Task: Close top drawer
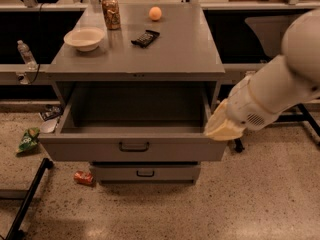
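Observation:
The top drawer (132, 148) of the gray cabinet is pulled far out, and its deep box is empty. Its front panel carries a small dark bar handle (134, 146) at centre. My gripper (220, 126) comes in from the right on a white arm and sits at the drawer's right front corner, about level with the top edge of the panel. Its cream-coloured end overlaps the drawer's right side wall.
A lower drawer (145, 172) sticks out slightly beneath. The cabinet top (175, 54) holds a bowl (84, 38), a can (111, 13), an orange ball (155, 13) and a dark object (145, 37). A crushed can (84, 178), a green bag (29, 139) and a black bar (25, 204) lie on the floor at left.

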Tool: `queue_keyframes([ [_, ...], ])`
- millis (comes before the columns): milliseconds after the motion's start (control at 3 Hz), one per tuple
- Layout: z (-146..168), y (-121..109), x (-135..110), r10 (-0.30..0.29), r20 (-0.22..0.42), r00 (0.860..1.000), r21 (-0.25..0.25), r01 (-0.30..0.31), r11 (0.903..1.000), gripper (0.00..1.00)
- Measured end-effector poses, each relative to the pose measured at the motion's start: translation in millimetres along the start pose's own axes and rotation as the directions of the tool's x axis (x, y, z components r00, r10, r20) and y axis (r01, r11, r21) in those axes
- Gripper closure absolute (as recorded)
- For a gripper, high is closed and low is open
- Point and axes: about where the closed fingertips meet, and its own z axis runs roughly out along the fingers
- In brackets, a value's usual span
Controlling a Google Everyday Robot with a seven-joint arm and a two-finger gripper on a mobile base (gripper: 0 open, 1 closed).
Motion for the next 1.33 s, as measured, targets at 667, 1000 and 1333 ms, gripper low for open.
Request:
queue_keyframes([
  [667, 96.2, 4.5, -11.7, -0.161, 0.126, 0.979, 0.035, 0.157, 0.9869, 1.00],
  [1000, 96.2, 4.5, -11.7, -0.161, 0.126, 0.979, 0.035, 0.157, 0.9869, 1.00],
  [1333, 125.4, 2.5, 1.2, -0.151, 0.143, 0.978, 0.047, 0.145, 0.9883, 1.00],
])
